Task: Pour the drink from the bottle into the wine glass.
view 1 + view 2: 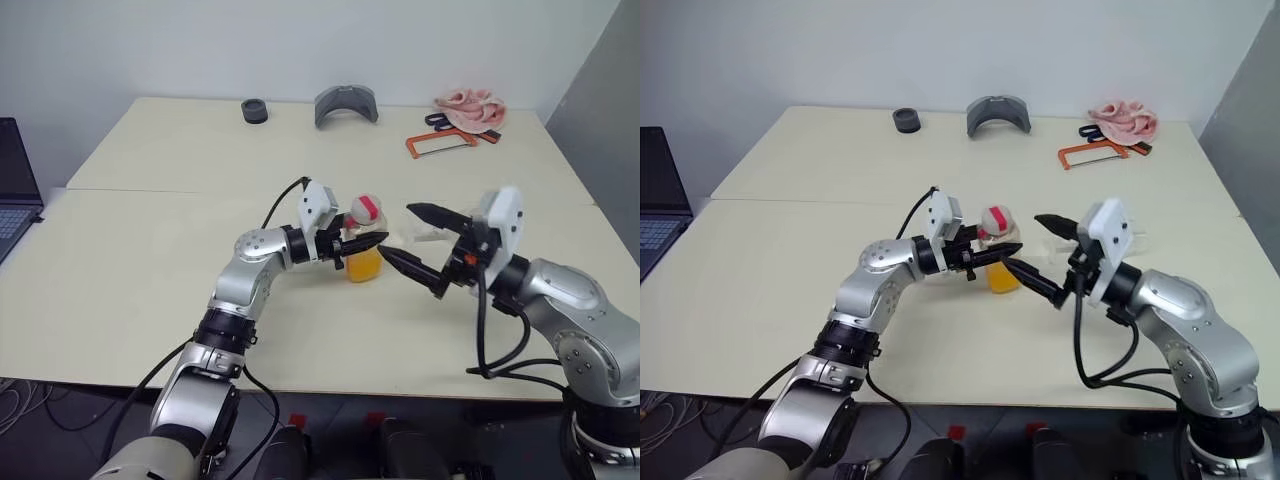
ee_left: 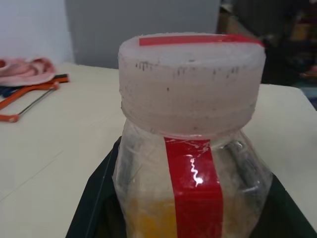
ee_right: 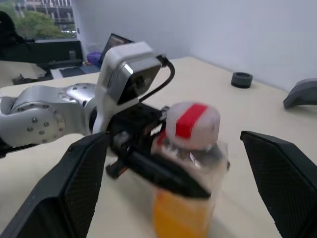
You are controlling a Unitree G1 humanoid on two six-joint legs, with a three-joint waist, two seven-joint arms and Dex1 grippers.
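My left gripper [image 1: 375,243] is shut on the bottle [image 1: 364,240], its black fingers across the neck, and holds it upright. The bottle is clear plastic with a red stripe [image 2: 194,183]. Its white-and-red cap [image 1: 367,208] is screwed on. The orange-yellow drink [image 1: 363,266] fills the lower part. My right gripper [image 1: 396,232] stands open just right of the bottle, with its fingers pointing at it, not touching. A faint clear shape between those fingers looks like the wine glass [image 1: 428,237], mostly hidden.
The cream table [image 1: 150,260] holds a black ring [image 1: 254,110], a grey curved piece [image 1: 346,104], an orange hacksaw [image 1: 440,145] and a pink cloth [image 1: 470,105] along the far edge. A laptop [image 1: 15,195] sits at the far left.
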